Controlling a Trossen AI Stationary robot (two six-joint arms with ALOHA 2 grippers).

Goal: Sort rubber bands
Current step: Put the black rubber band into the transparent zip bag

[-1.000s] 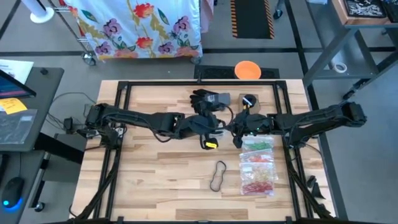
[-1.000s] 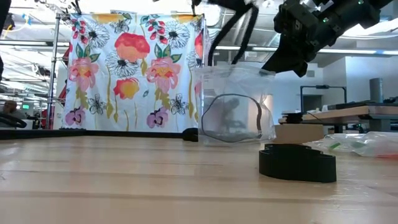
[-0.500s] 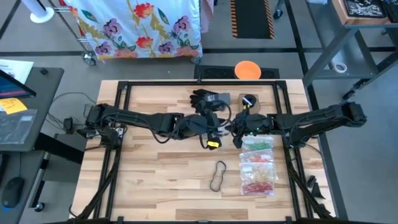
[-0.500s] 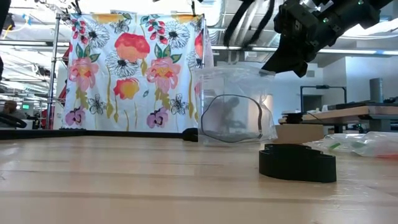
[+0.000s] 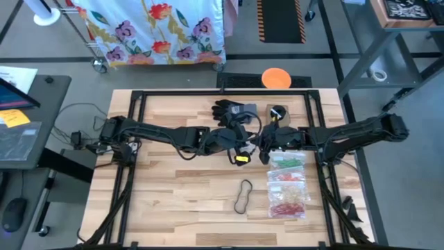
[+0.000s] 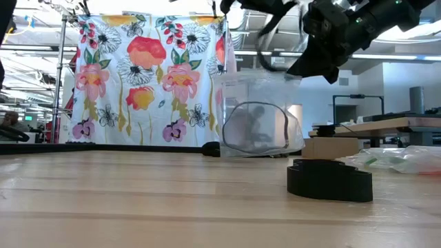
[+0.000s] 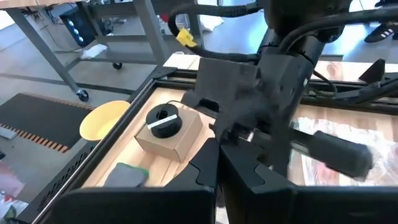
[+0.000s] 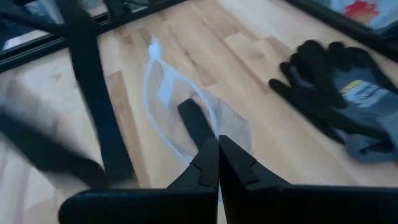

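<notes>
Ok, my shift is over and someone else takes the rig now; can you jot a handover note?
Left gripper: shut, mid-table.
Right gripper: shut on the clear bag, held raised; black bands show inside it.
Bagged green, orange and red rubber bands lie on the right side of the table.
A black rubber band lies loose near the front.
Black glove lies at the back.
Left: bag the loose band.

Black glove, orange disc, floral cloth, green/orange/red bands.
</notes>
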